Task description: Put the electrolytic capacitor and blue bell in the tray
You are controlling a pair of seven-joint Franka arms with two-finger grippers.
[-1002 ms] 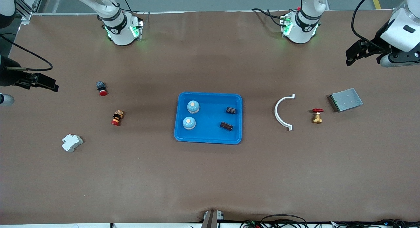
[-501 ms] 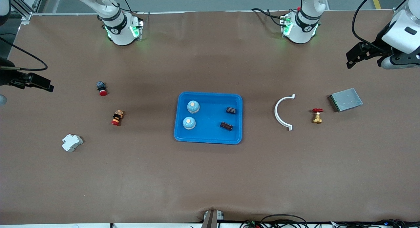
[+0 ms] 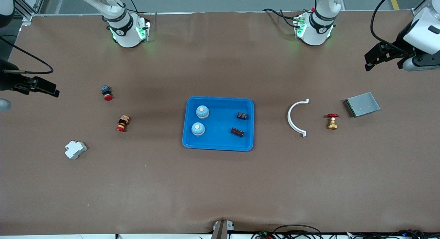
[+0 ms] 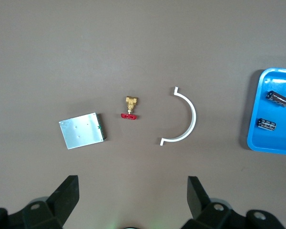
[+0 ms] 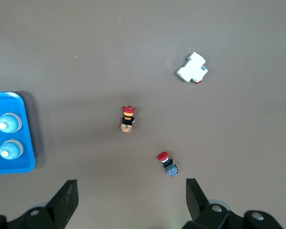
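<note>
On the worktop (image 3: 220,184) nothing has shifted since half a second ago; only the pincers have drifted slightly, the right pincer (image 3: 51,89) a touch lower in the front view and the left pincer (image 3: 373,58) a little toward the worktop's edge. Nearest the front camera lies the white breaker (image 3: 75,149), toward the right arm's end. The tray (image 3: 218,144) sits mid-worktop and holds two blue bells (image 3: 198,129) (image 3: 202,111) side by side at the right arm's end and two dark capacitors (image 3: 237,131) (image 3: 242,115) at the left arm's end, all four resting apart from each other. Level with the tray are a red-capped button switch (image 3: 122,123) toward the right arm's end and, toward the left arm's end, a white half-ring clip (image 3: 295,118), a brass valve (image 3: 332,121) with a red handle, and a grey metal box (image 3: 362,104). A second red button (image 3: 106,92) lies farther from the camera. The right pincer hangs over bare worktop at that arm's end, fingers (image 5: 66,198) spread apart and empty; the left pincer hangs over bare worktop at its own end, fingers (image 4: 66,195) likewise apart and empty. Both arms run off the front view's edges, so much of each is cut off, and the capacitors' markings are too small to read.
</note>
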